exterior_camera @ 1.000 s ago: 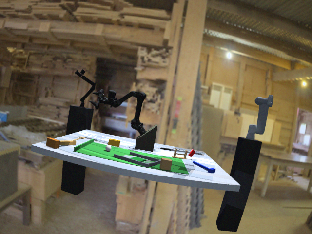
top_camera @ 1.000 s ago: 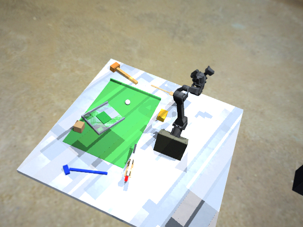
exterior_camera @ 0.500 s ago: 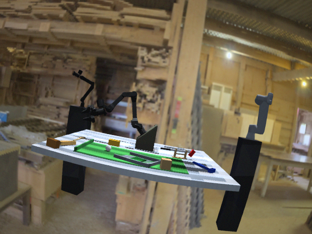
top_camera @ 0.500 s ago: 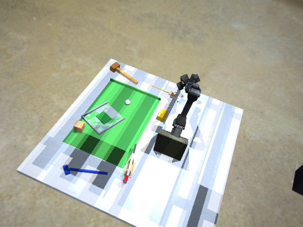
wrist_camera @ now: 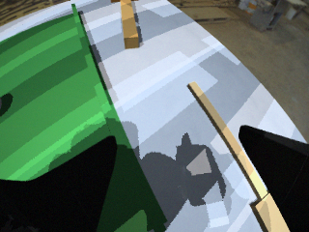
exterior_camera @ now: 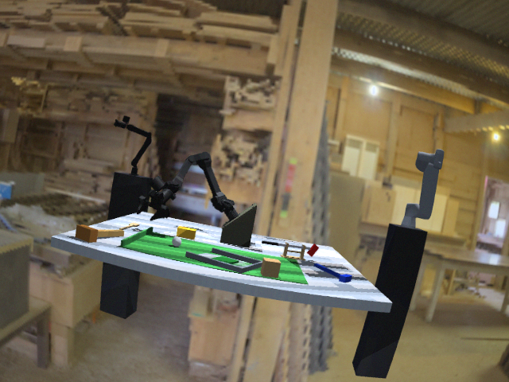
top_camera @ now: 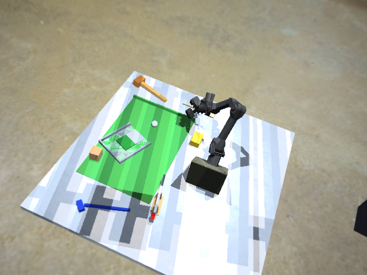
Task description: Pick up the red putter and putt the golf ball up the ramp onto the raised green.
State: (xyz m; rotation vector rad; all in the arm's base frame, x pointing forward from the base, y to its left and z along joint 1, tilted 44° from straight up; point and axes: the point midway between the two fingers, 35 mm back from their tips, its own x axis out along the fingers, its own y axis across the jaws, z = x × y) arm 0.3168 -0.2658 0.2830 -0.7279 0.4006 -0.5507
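task barely begun: gripper (top_camera: 191, 107), jaws wide and holding nothing, hangs upper centre; red putter (top_camera: 156, 204) untouched on its rack, lower centre; golf ball (top_camera: 154, 123) on the green mat (top_camera: 148, 165), not yet putted.

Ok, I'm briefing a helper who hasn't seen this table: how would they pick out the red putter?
Start at the striped green mat and go to its edge on the side of the arm's dark base. At that edge's end nearer the base stands a small wooden rack; the red putter lies propped on it. Its small red head is unique, and the blue club nearby lies flat on the table.
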